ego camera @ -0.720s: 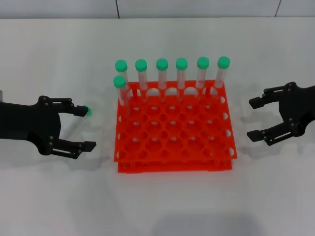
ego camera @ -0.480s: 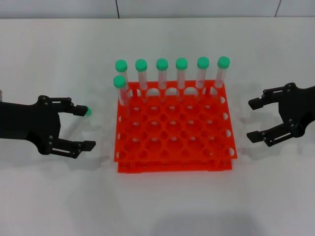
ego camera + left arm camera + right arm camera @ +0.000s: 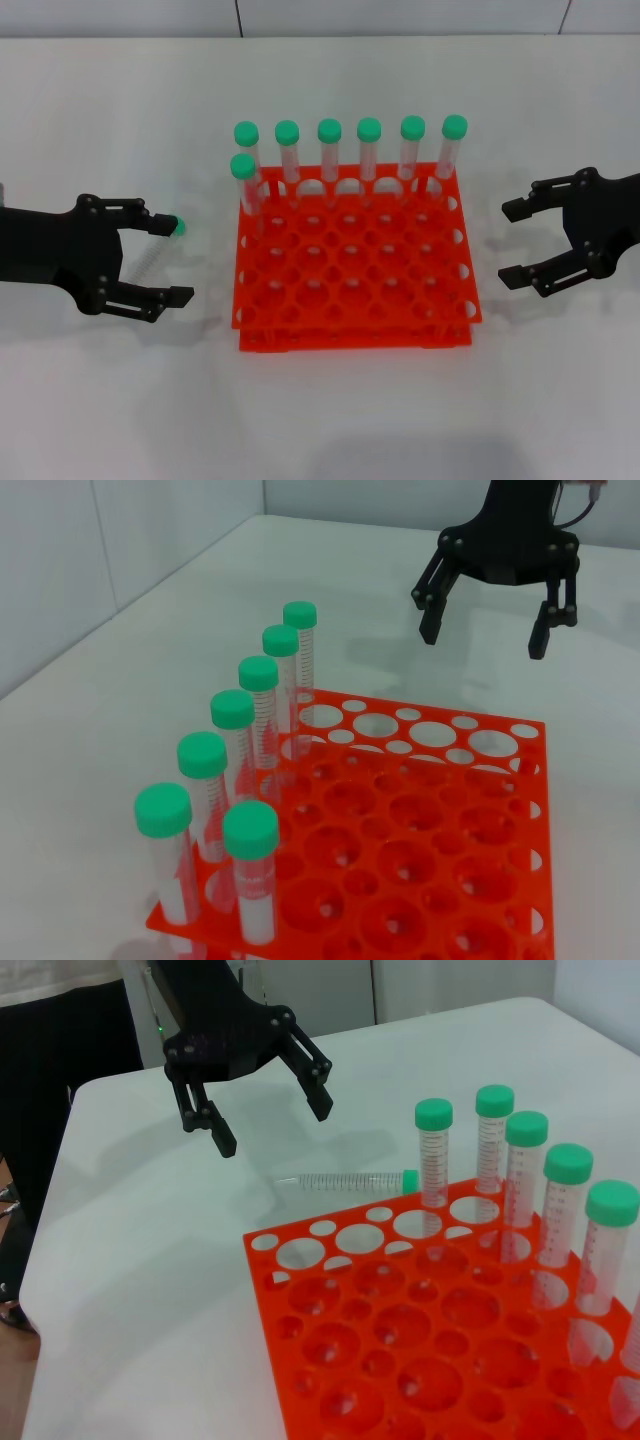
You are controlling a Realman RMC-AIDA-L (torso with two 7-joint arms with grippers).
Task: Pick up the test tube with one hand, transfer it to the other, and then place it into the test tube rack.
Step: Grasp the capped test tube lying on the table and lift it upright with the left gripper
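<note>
Pickup step, not yet begun in earnest: left pincer [image 3: 158, 260] spread wide above the tube [image 3: 160, 245], grasping nothing. Tube lying flat on the bench [image 3: 330, 420], just left of the rack [image 3: 355, 270], green cap toward the far side. Next, by judgement: lower around the tube's middle, clench, lift, hand across. Right pincer [image 3: 525, 243] released too, waiting right of the rack. Rack holding seven capped tubes [image 3: 369, 150]: six upright along the back row, one in the next row at its left end; remaining holes vacant.

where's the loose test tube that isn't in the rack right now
The slim clear green-capped test tube lies flat on the white table, left of the orange-red plastic rack, under the open black left hand.
</note>
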